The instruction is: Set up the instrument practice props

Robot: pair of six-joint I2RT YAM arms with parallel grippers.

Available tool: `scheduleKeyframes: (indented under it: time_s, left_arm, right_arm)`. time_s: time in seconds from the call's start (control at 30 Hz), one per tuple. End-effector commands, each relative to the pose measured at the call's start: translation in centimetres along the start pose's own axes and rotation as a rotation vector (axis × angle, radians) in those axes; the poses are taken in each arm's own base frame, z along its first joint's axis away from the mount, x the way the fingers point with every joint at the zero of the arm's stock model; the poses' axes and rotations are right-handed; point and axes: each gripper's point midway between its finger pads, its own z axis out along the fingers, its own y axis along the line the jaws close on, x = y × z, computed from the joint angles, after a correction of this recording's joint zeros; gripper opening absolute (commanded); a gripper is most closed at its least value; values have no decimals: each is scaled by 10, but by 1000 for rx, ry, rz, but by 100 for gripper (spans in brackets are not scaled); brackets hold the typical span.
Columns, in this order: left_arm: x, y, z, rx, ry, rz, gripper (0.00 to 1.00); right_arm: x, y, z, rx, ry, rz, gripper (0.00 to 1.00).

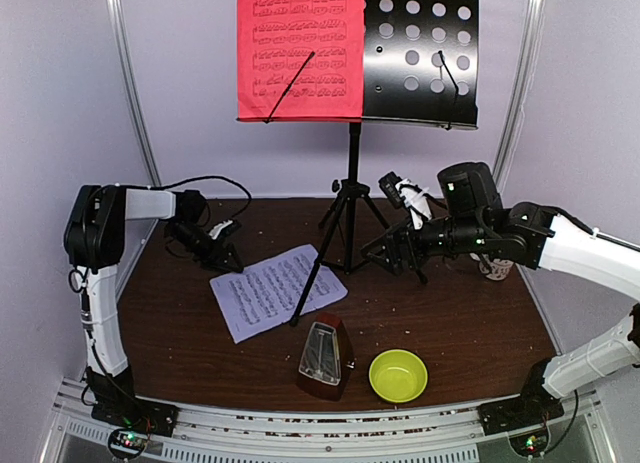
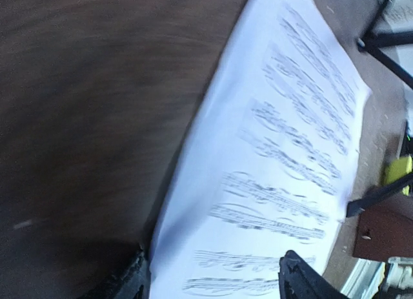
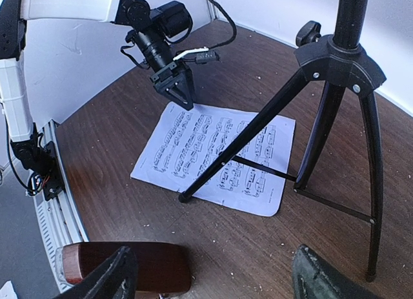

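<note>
Dark wood table (image 1: 470, 318), pale walls. Music stand (image 1: 352, 173) is upright at the back, with the red sheet (image 1: 300, 53) on the left half of its desk. White sheet (image 1: 262, 295) lies flat, one tripod leg crossing above it; metronome (image 1: 322, 358) lies near the front edge. Left gripper (image 2: 216, 283) is spread, low over the white sheet's edge. Right gripper (image 3: 213, 279) is spread, empty, beside the tripod.

Robot lab test cell, we judge, not a lived-in room. Plain pale walls (image 1: 190, 93) box in one brown table (image 1: 470, 323), and straight metal profiles (image 1: 133, 93) frame the corners. We note the left arm (image 1: 97, 308) and right arm (image 1: 590, 253) bolted to an aluminium rail (image 1: 300, 423) along the near edge. Loose cables (image 1: 215, 181) are exposed, and small lit circuit boards (image 1: 125, 441) sit by the bases.
</note>
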Motion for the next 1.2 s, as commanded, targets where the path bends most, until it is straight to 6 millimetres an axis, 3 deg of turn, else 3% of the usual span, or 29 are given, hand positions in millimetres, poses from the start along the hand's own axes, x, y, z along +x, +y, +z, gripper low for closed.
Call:
scheduleKeyframes:
  time_s: [0.0, 0.3, 0.4, 0.63, 0.87, 1.03, 1.17]
  left_arm:
    - [44, -34, 39, 74, 161, 11, 71]
    - [51, -84, 41, 301, 65, -13, 65]
    - [48, -79, 39, 257, 40, -22, 61]
    - [23, -49, 16, 118, -83, -86, 34]
    - [2, -55, -13, 35, -168, -24, 21]
    - [-4, -68, -39, -2, -217, 32, 0]
    - [-4, -80, -51, 8, -232, 60, 0]
  right_arm:
    - [-4, 1, -6, 10, -19, -3, 83]
    - [-3, 1, -7, 8, -19, -13, 83]
    - [-3, 1, -8, 9, -24, -15, 83]
    - [-4, 0, -13, 17, -33, -15, 83]
    - [-8, 0, -21, 25, -54, -18, 83]
    - [-16, 2, -25, 22, -80, -24, 83]
    - [-22, 3, -26, 19, -103, -25, 83]
